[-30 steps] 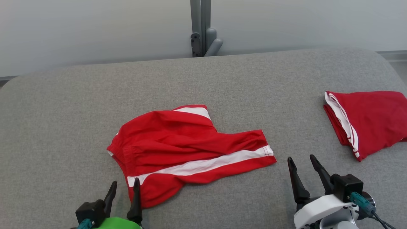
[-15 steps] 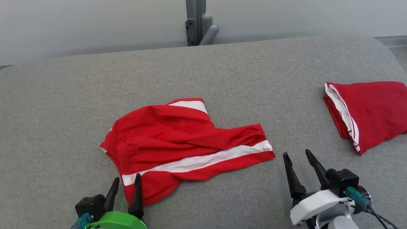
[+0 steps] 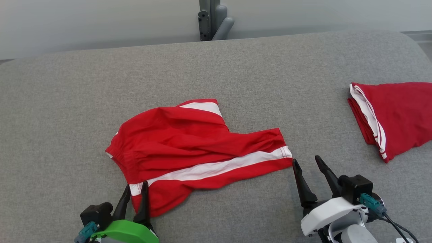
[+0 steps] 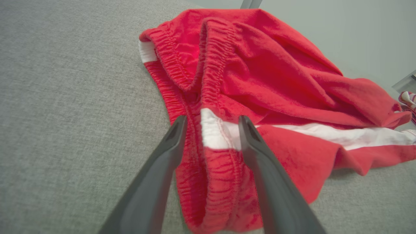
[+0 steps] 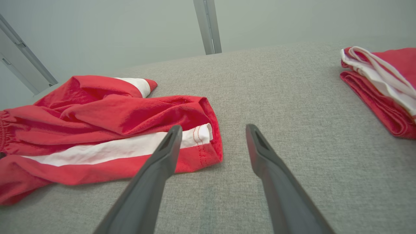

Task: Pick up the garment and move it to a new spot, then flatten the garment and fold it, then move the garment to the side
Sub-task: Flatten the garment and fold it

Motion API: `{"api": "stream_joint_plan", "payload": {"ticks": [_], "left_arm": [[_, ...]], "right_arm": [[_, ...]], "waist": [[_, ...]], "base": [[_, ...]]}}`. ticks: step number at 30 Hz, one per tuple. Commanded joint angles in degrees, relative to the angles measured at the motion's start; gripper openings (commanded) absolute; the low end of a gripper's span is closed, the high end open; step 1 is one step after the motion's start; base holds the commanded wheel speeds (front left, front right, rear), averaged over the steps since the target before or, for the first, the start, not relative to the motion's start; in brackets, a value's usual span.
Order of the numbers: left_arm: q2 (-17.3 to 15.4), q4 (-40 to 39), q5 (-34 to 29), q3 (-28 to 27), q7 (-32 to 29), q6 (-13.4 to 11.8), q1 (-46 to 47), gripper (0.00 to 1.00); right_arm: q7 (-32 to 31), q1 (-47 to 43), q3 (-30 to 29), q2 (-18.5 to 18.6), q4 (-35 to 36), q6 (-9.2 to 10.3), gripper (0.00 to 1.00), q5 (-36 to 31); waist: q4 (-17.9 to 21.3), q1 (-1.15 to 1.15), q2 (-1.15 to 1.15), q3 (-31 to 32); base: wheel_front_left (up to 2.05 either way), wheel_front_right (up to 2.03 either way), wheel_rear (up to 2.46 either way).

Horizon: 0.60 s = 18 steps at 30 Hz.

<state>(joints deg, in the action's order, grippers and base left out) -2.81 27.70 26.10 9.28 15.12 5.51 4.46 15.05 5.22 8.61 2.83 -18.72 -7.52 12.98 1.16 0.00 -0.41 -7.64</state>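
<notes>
A pair of red shorts (image 3: 195, 148) with a white side stripe (image 3: 216, 168) lies crumpled in the middle of the head view, on a grey fabric-covered worktop (image 3: 67, 101). The gathered waistband (image 4: 211, 48) sits at the left end of the shorts and one leg reaches out to the right.

The left pincer (image 3: 136, 184) is at the lower left of the head view, at the near left corner of the shorts. In the left wrist view its two dark fingers (image 4: 156, 182) stand partly apart on either side of the waistband edge. The end of the white stripe lies between the tips. A gap shows on both sides of the cloth, so it has not yet clamped anything.

The right pincer (image 3: 306, 159) is at the lower right of the head view, spread wide and holding nothing. Its left fingertip is just beside the hem of the leg (image 5: 208, 146). In the right wrist view that finger overlaps the hem corner, while the other finger is over bare grey fabric.

A second red garment (image 3: 398, 114) with white trim lies folded at the right edge of the head view, well apart from the shorts. A grey post (image 3: 211, 18) stands behind the worktop at the top centre.
</notes>
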Motion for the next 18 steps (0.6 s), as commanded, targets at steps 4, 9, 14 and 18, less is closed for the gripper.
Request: {"api": "stream_joint_plan", "payload": {"ticks": [4, 9, 14, 18], "left_arm": [[-0.2, -0.2, 0.2, 0.0, 0.0, 0.3, 1.3, 0.00], [-0.2, -0.4, -0.2, 0.1, 0.0, 0.6, 1.5, 0.00], [-0.2, -0.4, -0.5, 0.5, 0.0, 0.9, 1.9, 0.00], [-0.2, -0.3, -0.9, 0.8, 0.0, 0.9, 2.1, 0.00]], "right_arm": [[0.1, 1.2, 0.8, 0.3, -0.8, 0.07, 1.00, 1.1], [0.1, 2.2, 1.8, 0.3, -1.7, 0.07, 1.00, 3.2], [0.1, 3.6, 3.2, 0.3, -3.8, 0.07, 1.00, 5.9], [0.1, 4.5, 4.0, 0.3, -5.3, 0.07, 1.00, 7.3]], "waist": [[-0.4, 0.00, 0.41, -0.7], [-0.9, 0.00, 0.41, -1.2], [-1.5, 0.00, 0.41, -1.6], [-1.8, 0.00, 0.41, -1.8]], "base": [[0.00, 0.00, 0.00], [0.00, 0.00, 0.00], [0.00, 0.00, 0.00], [0.00, 0.00, 0.00]]}}
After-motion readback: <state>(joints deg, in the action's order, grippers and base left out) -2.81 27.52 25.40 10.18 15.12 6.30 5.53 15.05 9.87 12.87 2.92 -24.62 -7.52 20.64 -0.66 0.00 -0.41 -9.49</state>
